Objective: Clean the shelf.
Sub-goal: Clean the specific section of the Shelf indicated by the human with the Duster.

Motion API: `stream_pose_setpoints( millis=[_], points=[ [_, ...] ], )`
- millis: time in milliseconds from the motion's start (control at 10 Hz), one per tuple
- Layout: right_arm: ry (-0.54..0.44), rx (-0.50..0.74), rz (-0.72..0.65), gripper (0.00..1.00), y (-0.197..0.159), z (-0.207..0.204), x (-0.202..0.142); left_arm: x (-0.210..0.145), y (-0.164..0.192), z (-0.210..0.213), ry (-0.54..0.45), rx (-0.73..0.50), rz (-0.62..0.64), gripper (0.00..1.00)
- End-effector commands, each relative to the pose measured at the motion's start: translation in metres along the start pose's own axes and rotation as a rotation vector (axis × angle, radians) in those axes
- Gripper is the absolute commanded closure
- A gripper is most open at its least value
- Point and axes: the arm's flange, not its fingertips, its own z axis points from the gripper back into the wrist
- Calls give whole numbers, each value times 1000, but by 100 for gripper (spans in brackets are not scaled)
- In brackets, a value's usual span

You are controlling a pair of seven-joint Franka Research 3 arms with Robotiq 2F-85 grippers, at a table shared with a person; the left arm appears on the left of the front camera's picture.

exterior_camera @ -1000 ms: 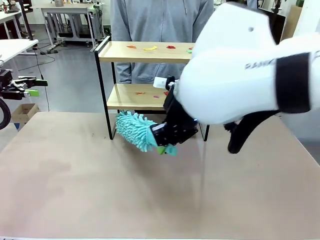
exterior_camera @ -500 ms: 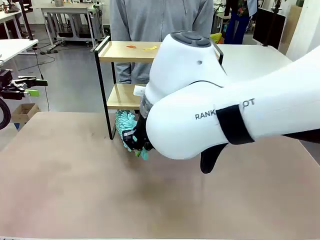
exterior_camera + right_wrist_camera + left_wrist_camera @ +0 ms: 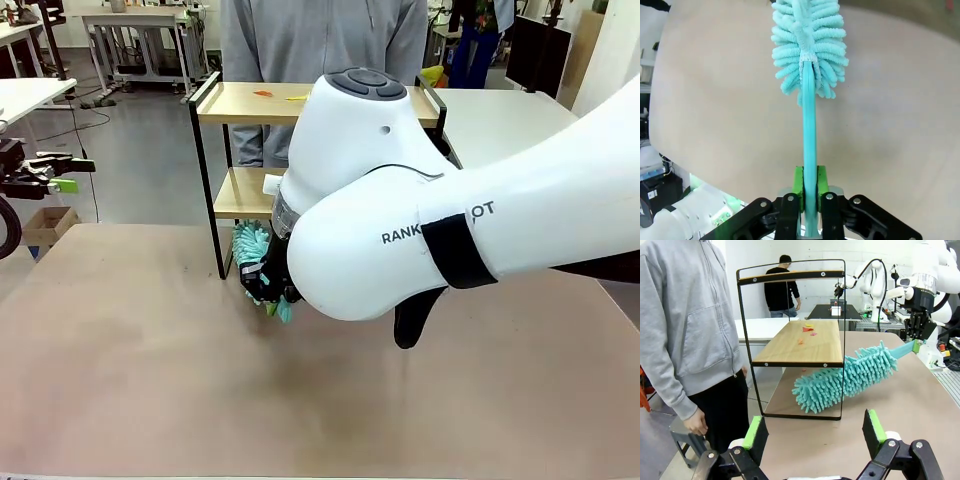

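The shelf stands at the table's far side, two light wood boards in a black frame. Small red and yellow scraps lie on its top board, and more scraps on the lower board. My right gripper is shut on the handle of a teal fluffy duster. The duster head hangs tilted at the shelf's foot, its tip just under the lower board. My left gripper is open and holds nothing, off the table's left side.
A person in a grey hoodie stands right behind the shelf, one hand hanging down. My big white right arm hides the shelf's right half. The brown tabletop in front lies bare. White tables stand farther back.
My right arm has swung left across the front of the shelf, carrying the duster leftward and turning it end-on. It now hides more of the shelf. The left arm has not moved.
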Motion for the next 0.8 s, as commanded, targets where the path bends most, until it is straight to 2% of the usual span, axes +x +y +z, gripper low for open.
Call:
stream_pose_setpoints(
  millis=[0, 200, 400, 700],
  points=[
    [-91, -21, -59, 87, 12, -8, 1, 2, -1, -1, -1, -1, -4, 0],
    [-149, 14, -107, 87, 25, -20, 8, 2, -1, -1, -1, -1, -4, 0],
    [-191, -21, -149, 87, 38, -38, 15, 2, -1, -1, -1, -1, -4, 0],
    [-213, -50, -136, 87, 55, -66, 28, 2, -1, -1, -1, -1, -4, 0]
  ],
)
